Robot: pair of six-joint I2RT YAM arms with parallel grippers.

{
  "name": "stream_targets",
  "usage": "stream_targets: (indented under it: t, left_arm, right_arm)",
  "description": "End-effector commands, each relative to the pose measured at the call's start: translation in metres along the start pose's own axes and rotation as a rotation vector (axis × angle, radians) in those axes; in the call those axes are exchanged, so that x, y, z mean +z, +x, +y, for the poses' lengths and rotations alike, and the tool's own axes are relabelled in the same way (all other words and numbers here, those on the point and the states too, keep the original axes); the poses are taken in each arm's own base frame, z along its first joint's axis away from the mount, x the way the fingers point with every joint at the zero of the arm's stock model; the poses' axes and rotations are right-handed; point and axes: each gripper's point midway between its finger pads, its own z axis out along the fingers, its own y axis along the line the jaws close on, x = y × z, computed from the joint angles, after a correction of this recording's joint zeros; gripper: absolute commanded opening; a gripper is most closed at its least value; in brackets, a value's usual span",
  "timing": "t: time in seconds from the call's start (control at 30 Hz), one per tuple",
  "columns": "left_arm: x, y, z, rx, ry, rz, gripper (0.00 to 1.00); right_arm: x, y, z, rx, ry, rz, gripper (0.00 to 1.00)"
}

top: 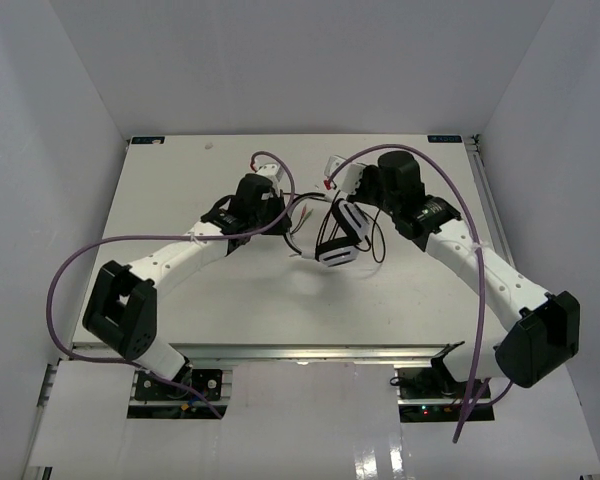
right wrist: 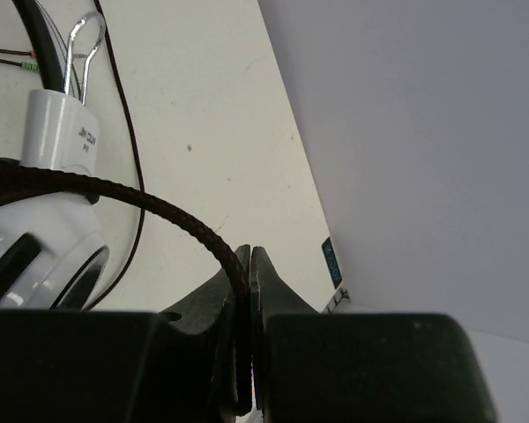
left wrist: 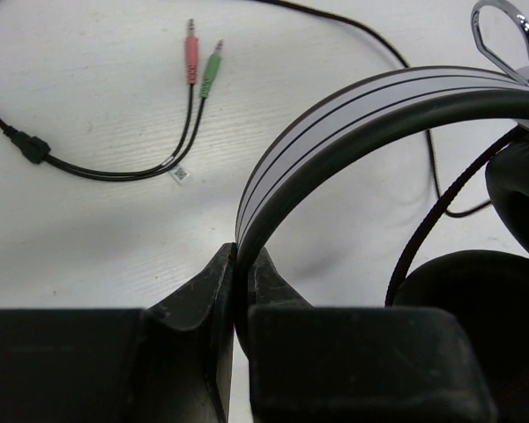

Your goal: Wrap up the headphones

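Left claw (left wrist: 241, 267): clamped on the headband (left wrist: 361, 101), near its middle.
Right claw (right wrist: 248, 264): pinched shut on the braided cable (right wrist: 159, 207), just beside a white earcup (right wrist: 44, 220).
Handling: hold the band steady and lead the cable round it under light tension, with the loops close and untwisted.
Headphones (top: 338, 238): middle of the worktop (top: 230, 290), between both arms. Black-and-white band, black pads, thin lead ending in pink and green plugs (left wrist: 203, 62) that lie loose.
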Motion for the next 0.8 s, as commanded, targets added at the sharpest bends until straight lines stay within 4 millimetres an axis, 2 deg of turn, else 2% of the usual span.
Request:
stream_targets:
  t: [0.0, 0.1, 0.2, 0.33, 0.43, 0.53, 0.63, 0.73, 0.77]
  left_arm:
    - [-0.051, -0.058, -0.052, -0.018, 0.196, -0.173, 0.0]
    - [-0.071, -0.067, -0.063, -0.022, 0.238, -0.194, 0.0]
    - [-0.09, -0.078, -0.074, -0.026, 0.282, -0.215, 0.0]
    - [-0.117, -0.1, -0.088, -0.026, 0.314, -0.254, 0.0]
    - [-0.134, -0.116, -0.103, -0.026, 0.346, -0.27, 0.0]
    - [-0.148, -0.126, -0.121, -0.023, 0.378, -0.277, 0.0]
    - [-0.16, -0.138, -0.136, -0.022, 0.388, -0.3, 0.0]
    - [-0.173, -0.152, -0.145, -0.032, 0.387, -0.327, 0.0]
    - [-0.181, -0.161, -0.147, -0.04, 0.384, -0.355, 0.0]
  right_arm:
    - [0.007, -0.005, -0.012, 0.178, -0.006, -0.108, 0.08]
    - [0.007, 0.009, -0.014, 0.317, -0.078, -0.175, 0.15]
    - [0.007, 0.002, 0.007, 0.431, -0.232, -0.292, 0.17]
    - [0.006, -0.014, 0.028, 0.54, -0.418, -0.439, 0.17]
    - [0.001, -0.039, 0.043, 0.62, -0.569, -0.586, 0.18]
    - [0.004, -0.053, 0.055, 0.699, -0.695, -0.691, 0.18]
    - [0.014, -0.06, 0.074, 0.827, -0.8, -0.701, 0.22]
    - [0.026, -0.066, 0.096, 0.857, -0.869, -0.708, 0.28]
    - [0.029, -0.067, 0.109, 0.894, -0.908, -0.694, 0.29]
